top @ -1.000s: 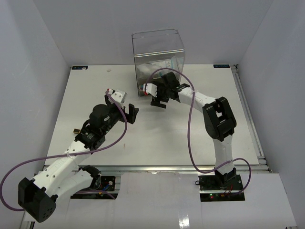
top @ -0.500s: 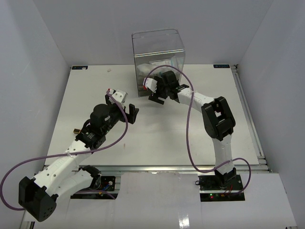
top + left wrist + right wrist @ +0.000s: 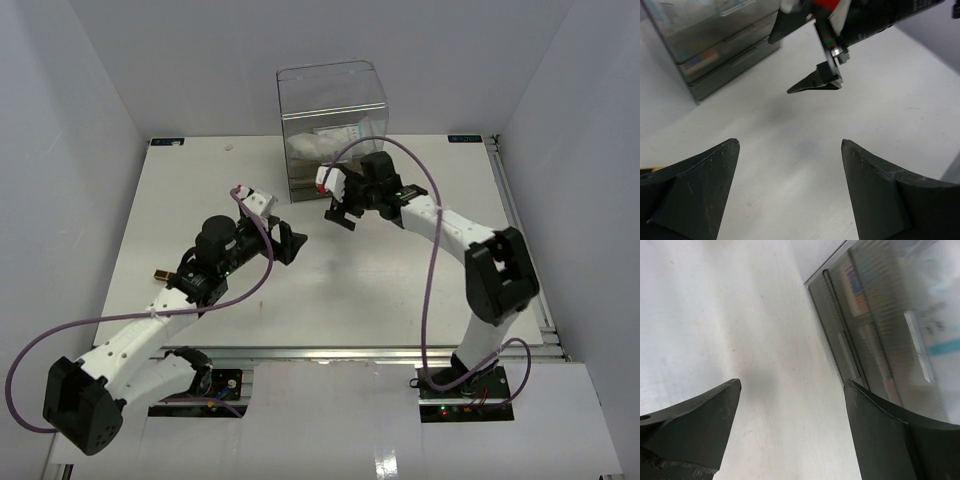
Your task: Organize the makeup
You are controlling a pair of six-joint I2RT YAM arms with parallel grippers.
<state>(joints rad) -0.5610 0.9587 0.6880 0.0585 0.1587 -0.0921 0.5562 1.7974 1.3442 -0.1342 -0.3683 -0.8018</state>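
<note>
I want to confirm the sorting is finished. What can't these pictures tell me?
- Top view: makeup inside the drawer box, blurred by its cloudy walls; single items indistinct.
- Left wrist view: drawer contents show only as coloured smears behind translucent fronts.
- Right wrist view: box cut by the right edge, blurred.

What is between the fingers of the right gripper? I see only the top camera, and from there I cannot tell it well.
Observer: Nothing. In the right wrist view the right gripper stands open over bare table, close beside the drawer box.
Operator: Are the drawers of the box pushed in?
Observer: They look pushed in. The left wrist view shows their fronts flush, one above another.
Operator: And what is inside them?
Observer: Colourful makeup items, blurred, show through the clear front of a lower drawer.
</note>
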